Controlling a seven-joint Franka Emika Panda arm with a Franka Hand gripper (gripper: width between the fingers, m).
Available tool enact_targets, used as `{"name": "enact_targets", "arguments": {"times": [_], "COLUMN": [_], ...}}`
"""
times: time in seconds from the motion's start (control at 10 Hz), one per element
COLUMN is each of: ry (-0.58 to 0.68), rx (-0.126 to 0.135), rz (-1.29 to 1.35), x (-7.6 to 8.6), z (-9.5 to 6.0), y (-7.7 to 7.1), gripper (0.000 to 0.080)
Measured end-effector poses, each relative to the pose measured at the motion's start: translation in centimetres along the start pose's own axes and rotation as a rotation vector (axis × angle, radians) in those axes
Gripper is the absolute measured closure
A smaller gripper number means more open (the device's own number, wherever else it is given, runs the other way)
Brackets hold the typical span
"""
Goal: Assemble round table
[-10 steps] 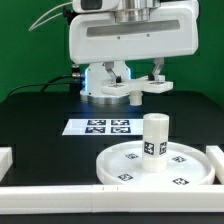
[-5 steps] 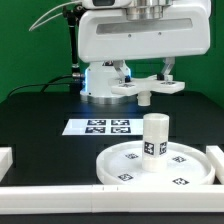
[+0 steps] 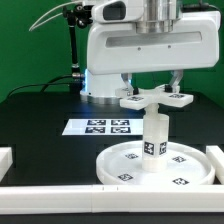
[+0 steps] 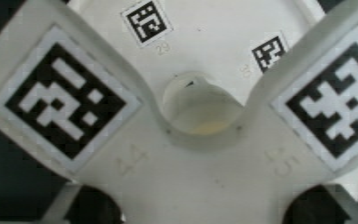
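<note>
A black bench edged by white rails stands before a green wall. Toward the exterior view's left lies one marker board. Further right sits one rimmed disc, with one post upright on its hub. Directly above the post, the end effector is clamped on one lobed cross piece, holding it level.

Table black, edged by white rails. Disc white, with small black-and-white square tags spread over its face. Post white, two black-and-white tags on its side. Cross piece white. Wrist view: bold black-and-white square tags on its lobes, off-white centre hollow. Marker board white with black square tags. Arm white casing, pale blue at base. Backdrop green.
</note>
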State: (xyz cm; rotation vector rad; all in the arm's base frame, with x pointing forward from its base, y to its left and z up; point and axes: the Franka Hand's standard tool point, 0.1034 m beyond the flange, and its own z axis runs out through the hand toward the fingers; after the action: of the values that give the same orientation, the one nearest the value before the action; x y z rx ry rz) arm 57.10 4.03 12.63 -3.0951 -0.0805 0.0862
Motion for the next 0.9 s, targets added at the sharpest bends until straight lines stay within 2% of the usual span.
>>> {"name": "enact_targets", "arguments": {"times": [0.6, 0.9], "ry": [0.035, 0.031], "rx": [-0.002, -0.003], "rz": [0.006, 0.009], "x": [0.2, -0.8], "z": [0.0, 0.6], "y": [-0.6, -0.5], "gripper": [0.0354, 0.0354]}}
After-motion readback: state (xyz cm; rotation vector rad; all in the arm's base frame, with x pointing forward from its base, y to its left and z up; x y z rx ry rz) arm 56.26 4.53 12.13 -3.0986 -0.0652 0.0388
